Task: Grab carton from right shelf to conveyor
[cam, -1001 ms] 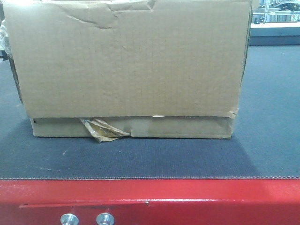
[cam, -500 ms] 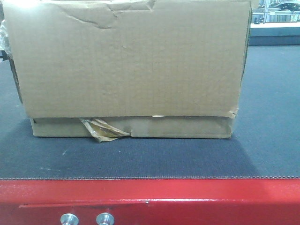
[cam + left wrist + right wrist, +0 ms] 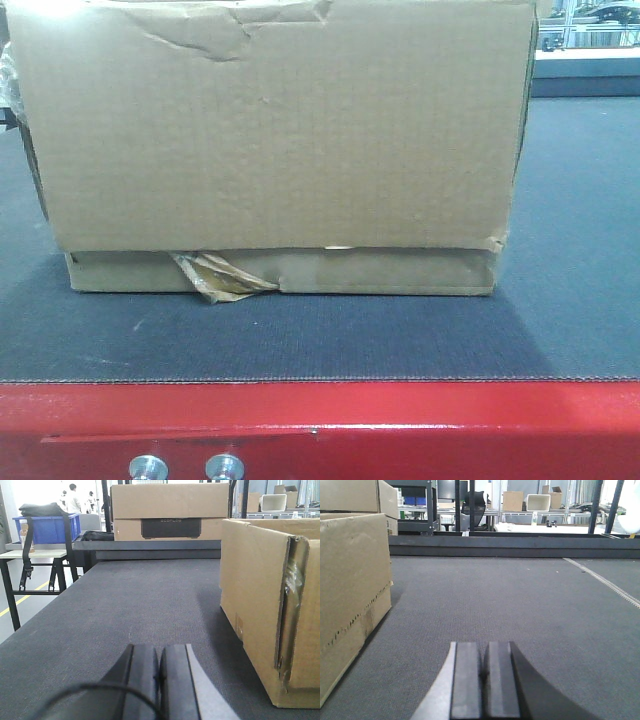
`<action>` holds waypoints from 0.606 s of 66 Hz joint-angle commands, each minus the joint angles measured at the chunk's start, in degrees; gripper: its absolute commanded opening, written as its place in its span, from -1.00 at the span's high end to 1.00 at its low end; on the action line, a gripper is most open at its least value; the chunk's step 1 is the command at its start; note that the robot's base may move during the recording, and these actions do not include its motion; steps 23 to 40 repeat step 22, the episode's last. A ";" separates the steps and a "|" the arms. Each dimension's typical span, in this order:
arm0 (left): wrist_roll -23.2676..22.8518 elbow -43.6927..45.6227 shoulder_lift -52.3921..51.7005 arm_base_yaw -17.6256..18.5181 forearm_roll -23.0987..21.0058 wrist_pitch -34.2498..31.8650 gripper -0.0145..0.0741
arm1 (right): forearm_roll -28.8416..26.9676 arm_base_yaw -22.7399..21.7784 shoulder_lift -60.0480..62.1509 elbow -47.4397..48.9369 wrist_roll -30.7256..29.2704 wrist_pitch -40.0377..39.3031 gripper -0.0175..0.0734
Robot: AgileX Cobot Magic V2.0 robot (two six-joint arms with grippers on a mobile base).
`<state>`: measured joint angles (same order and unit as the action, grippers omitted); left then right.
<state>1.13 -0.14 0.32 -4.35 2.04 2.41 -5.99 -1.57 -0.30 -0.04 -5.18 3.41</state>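
Left gripper (image 3: 159, 680) and right gripper (image 3: 484, 680) with fingers pressed together, empty, flanking the carton (image 3: 275, 150) without touching it. The carton rests flat on the conveyor belt (image 3: 300, 340), apparently delivered; arms stand clear either side.

Bright daylight at back. Blue crate (image 3: 46, 527) w/ dark bag (image 3: 42, 509) on top sits on a black-legged table (image 3: 30, 555), left side. Yellow floor line (image 3: 22, 598) beneath. People (image 3: 73, 497) standing far off. Metal shelving (image 3: 530, 512) w/ a brown box (image 3: 513, 501) & white bin (image 3: 538, 502) in bkgd.
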 commanded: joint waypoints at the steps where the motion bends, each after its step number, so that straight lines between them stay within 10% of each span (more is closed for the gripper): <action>1: 0.23 0.14 -0.32 -0.04 -0.34 -0.63 0.64 | -0.10 -0.09 0.30 0.04 -0.57 -0.95 0.76; 40: 0.23 0.14 -0.32 -0.04 -0.34 -0.63 0.64 | -0.10 -0.09 0.30 0.04 -0.57 -0.95 0.76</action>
